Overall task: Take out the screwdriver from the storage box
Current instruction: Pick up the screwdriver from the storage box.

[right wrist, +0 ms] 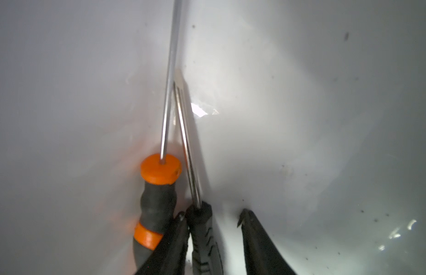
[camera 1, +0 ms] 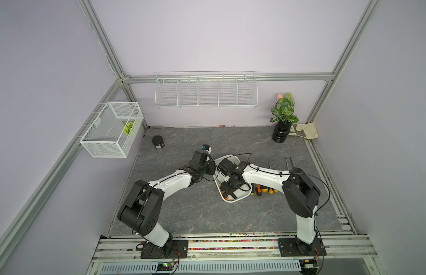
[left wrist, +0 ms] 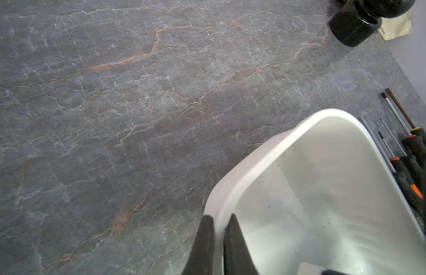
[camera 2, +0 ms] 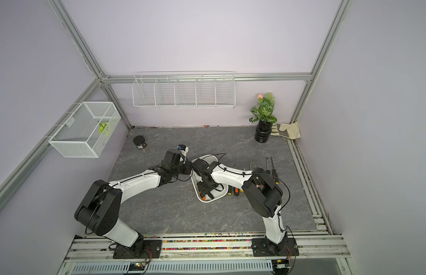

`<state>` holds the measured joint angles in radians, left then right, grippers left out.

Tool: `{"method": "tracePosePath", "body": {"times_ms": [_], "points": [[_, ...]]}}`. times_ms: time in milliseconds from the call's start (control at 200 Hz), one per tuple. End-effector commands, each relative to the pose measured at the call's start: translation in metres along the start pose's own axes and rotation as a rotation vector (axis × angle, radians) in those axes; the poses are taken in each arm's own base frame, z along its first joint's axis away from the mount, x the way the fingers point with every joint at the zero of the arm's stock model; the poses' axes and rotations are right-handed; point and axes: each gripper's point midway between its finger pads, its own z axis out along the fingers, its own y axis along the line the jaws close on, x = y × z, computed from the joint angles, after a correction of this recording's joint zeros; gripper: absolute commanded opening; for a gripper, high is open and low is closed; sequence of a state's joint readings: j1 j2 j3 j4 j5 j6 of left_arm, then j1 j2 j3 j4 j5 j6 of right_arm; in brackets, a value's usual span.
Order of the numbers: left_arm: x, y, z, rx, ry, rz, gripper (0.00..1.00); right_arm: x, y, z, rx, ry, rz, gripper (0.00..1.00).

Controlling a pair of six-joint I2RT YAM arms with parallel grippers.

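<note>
Left gripper (left wrist: 220,217) is pinched on the rim of the storage box (left wrist: 266,152), mid-table. Inside it, the right gripper (right wrist: 212,214) straddles the dark-handled screwdriver (right wrist: 203,240), jaws apart, one finger against it; an orange-collared screwdriver (right wrist: 159,190) lies alongside by the wall. Further right, loose screwdrivers (camera 1: 262,189) lie beside the box on the table

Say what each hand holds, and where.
Left hand clamps the box by its rim. Right hand straddles a screwdriver at its handle, not yet gripping.
</note>
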<state>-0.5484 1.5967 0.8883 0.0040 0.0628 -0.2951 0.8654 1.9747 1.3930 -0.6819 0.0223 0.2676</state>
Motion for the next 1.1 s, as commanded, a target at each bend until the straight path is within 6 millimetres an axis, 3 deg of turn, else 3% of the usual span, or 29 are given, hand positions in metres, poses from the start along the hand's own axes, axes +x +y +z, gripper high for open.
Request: {"method": "tracePosePath", "body": {"times_ms": [0,280,465,770,965,1095], "points": [[-0.021,-0.006,-0.008,0.009,-0.055,0.024,0.0,0.014,-0.006,0.015,0.04,0.068,-0.03,0.42],[-0.021,-0.005,-0.009,0.007,-0.058,0.024,0.0,0.034,-0.031,0.019,0.124,0.133,-0.047,0.4],[-0.019,-0.005,-0.007,0.013,-0.058,0.014,0.0,0.038,-0.037,0.016,0.107,0.133,-0.028,0.36],[-0.017,-0.003,-0.008,0.005,-0.056,0.013,0.0,0.034,-0.033,0.018,0.087,0.136,-0.032,0.13],[-0.015,-0.003,-0.006,0.006,-0.055,0.01,0.0,0.024,-0.031,-0.002,0.078,0.084,-0.034,0.0],[-0.015,-0.003,-0.007,0.006,-0.055,0.01,0.0,0.007,-0.024,-0.031,0.046,-0.002,-0.035,0.0]]}}
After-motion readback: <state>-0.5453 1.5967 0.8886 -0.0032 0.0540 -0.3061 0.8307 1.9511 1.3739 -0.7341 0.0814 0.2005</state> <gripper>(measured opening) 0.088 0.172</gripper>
